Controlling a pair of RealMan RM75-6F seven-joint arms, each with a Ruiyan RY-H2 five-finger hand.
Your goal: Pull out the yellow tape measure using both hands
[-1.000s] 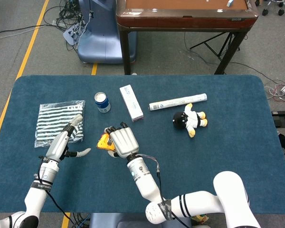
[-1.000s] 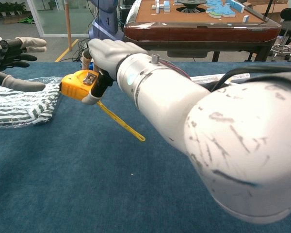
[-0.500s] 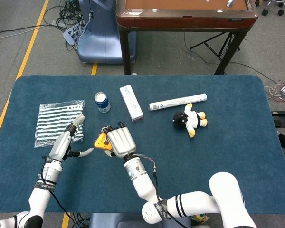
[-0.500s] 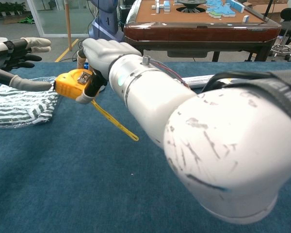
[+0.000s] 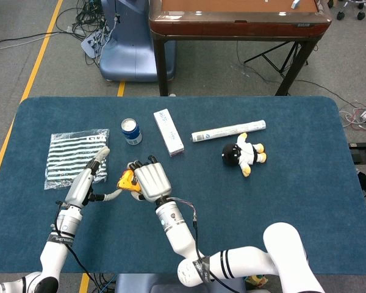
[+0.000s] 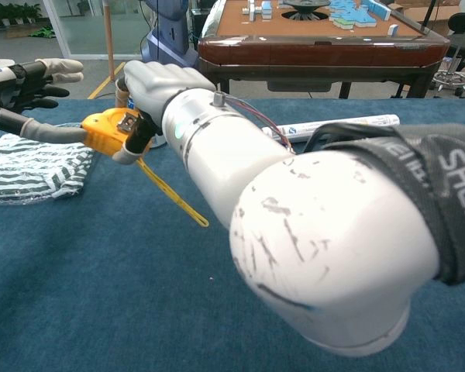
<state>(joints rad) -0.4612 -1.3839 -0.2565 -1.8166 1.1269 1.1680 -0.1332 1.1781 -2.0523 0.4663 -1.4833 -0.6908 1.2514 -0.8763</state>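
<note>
My right hand (image 5: pixel 147 180) (image 6: pixel 151 85) grips the yellow tape measure (image 5: pixel 127 180) (image 6: pixel 106 132) and holds it above the blue table (image 5: pixel 280 201). A short yellow wrist strap hangs from the case, sloping down to the right. My left hand (image 5: pixel 88 180) (image 6: pixel 23 85) is just left of the case with fingers spread, and its thumb reaches to the case's left side. Whether the thumb touches the case is unclear.
A striped cloth (image 5: pixel 73 155) (image 6: pixel 31 167) lies under the left hand. A blue can (image 5: pixel 132 130), a white box (image 5: pixel 169 132), a rolled paper tube (image 5: pixel 227 130) and a small plush toy (image 5: pixel 243 155) sit further back. A brown table (image 5: pixel 238 15) stands behind.
My right hand has carried the tape measure leftward toward the left hand. The left hand's thumb has come up against the case's left side.
</note>
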